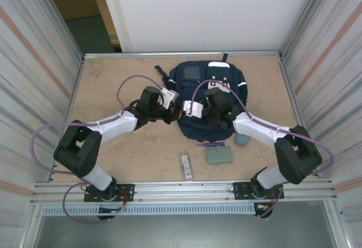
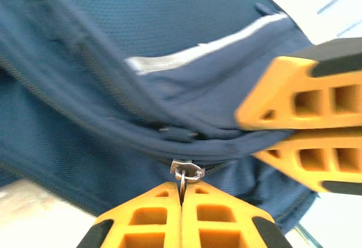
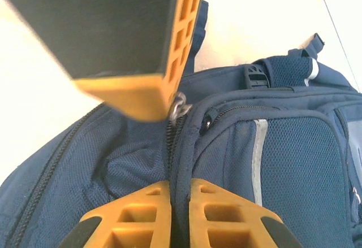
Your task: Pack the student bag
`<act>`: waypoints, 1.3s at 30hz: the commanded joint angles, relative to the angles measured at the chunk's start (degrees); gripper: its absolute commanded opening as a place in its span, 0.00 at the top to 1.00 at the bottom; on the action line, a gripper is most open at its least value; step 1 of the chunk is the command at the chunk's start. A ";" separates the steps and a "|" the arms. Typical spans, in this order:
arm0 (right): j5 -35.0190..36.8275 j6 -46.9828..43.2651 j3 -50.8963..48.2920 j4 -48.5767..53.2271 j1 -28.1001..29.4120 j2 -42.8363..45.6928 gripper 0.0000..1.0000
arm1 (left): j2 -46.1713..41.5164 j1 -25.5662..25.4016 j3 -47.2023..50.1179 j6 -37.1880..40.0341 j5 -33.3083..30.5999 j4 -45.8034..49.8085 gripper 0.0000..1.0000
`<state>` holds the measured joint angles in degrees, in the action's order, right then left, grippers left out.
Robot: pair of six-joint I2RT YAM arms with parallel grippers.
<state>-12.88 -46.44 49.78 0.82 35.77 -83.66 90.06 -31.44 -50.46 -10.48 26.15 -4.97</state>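
Note:
The student bag point(image 1: 212, 90), navy with thin white stripes, lies at the back middle of the table. My left gripper point(image 2: 182, 188) is shut on the small metal zipper pull point(image 2: 186, 172) of its long zipper. In the top view this gripper point(image 1: 180, 112) sits at the bag's near-left edge. My right gripper point(image 3: 180, 187) is shut on the thick fabric seam of the bag point(image 3: 283, 163) beside the zipper, just below the pull point(image 3: 180, 108). From above, the right gripper point(image 1: 205, 117) stands close beside the left one. The right one's orange fingers point(image 2: 305, 129) pinch the fold in the left wrist view.
On the table in front of the bag lie a purple pen point(image 1: 210, 144), a small grey-green book point(image 1: 219, 155), a pale blue lump point(image 1: 242, 139) and a narrow flat packet point(image 1: 186, 165). Metal rails point(image 1: 181, 54) edge the tabletop.

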 commanded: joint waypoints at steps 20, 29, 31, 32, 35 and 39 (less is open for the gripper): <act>-8.00 -6.20 0.32 6.30 1.26 6.74 0.95 | 13.76 15.74 -13.14 -5.16 -13.43 3.37 1.00; -0.68 4.84 1.00 7.07 2.23 5.05 0.55 | 7.13 16.60 -8.42 -7.18 -9.88 3.30 0.69; 2.21 8.80 0.29 7.35 2.05 6.60 0.51 | 4.83 16.45 -6.77 -7.88 -8.87 3.59 0.65; 4.06 11.89 -0.27 7.14 1.95 7.88 0.48 | 3.61 16.35 -6.27 -8.19 -8.22 4.31 0.64; 10.41 23.54 -1.81 6.65 0.69 12.76 0.36 | -0.23 15.24 -5.41 -8.43 -6.07 6.67 0.60; 16.50 40.48 -2.81 10.44 -4.52 20.00 0.01 | -2.07 11.02 -7.85 -13.64 -3.55 12.20 0.51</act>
<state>-4.25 -23.29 47.51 8.40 34.41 -68.55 89.73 -18.04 -56.38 -19.62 19.51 2.07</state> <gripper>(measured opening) 0.958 0.478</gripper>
